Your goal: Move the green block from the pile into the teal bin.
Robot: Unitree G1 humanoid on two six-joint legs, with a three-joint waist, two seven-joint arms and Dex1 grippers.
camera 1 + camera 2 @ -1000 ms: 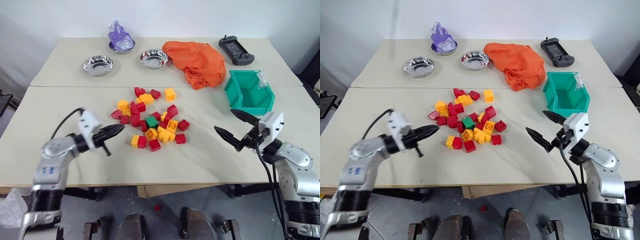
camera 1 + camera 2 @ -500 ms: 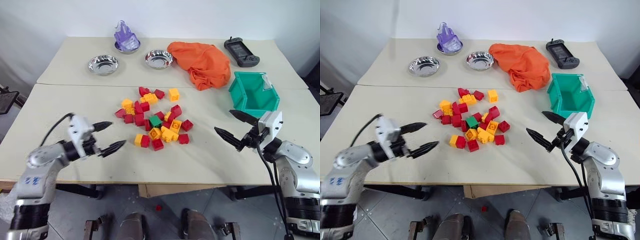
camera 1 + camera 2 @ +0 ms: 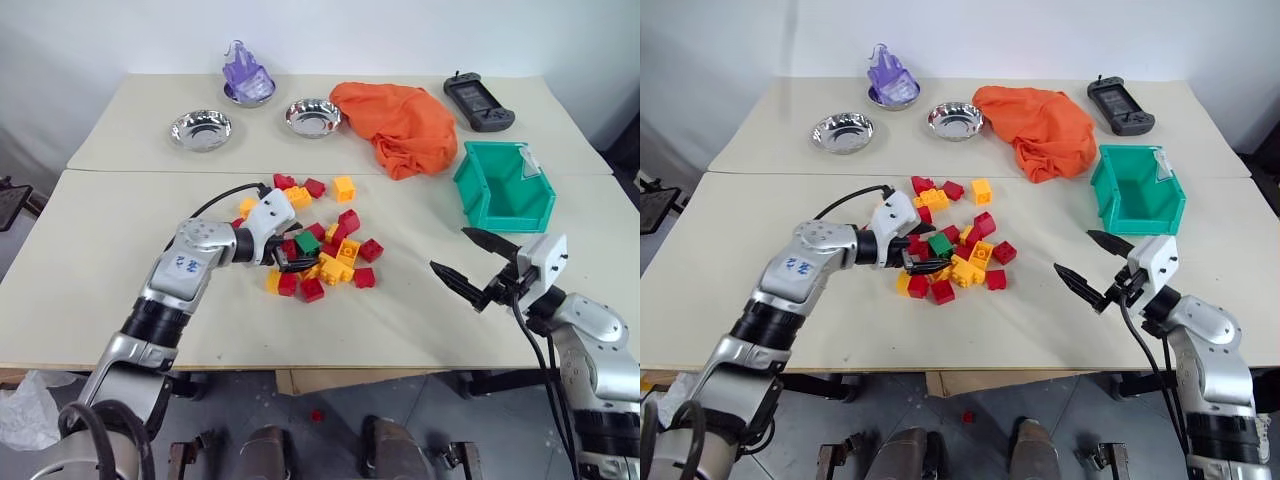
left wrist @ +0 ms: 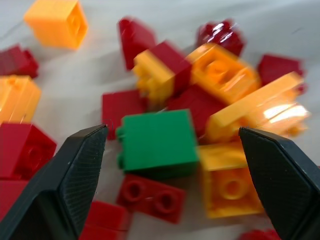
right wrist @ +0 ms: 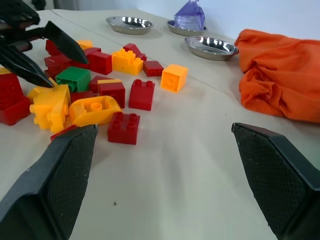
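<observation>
the small dark-green studded plastic brick [image 4: 157, 143] lies in the loose heap of red and yellow plastic bricks [image 3: 310, 240] at the middle of the pale table [image 3: 100, 230], well apart from the teal plastic open-top bin [image 3: 503, 187]. the left gripper [image 3: 922, 248] reaches into the heap, its fingers spread wide on either side of the green brick, gripping nothing. the right gripper [image 3: 472, 268] hovers near the bin, wide open and empty.

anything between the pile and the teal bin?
No. In the left eye view, bare table separates the pile from the teal bin; the orange cloth lies farther back.
</observation>
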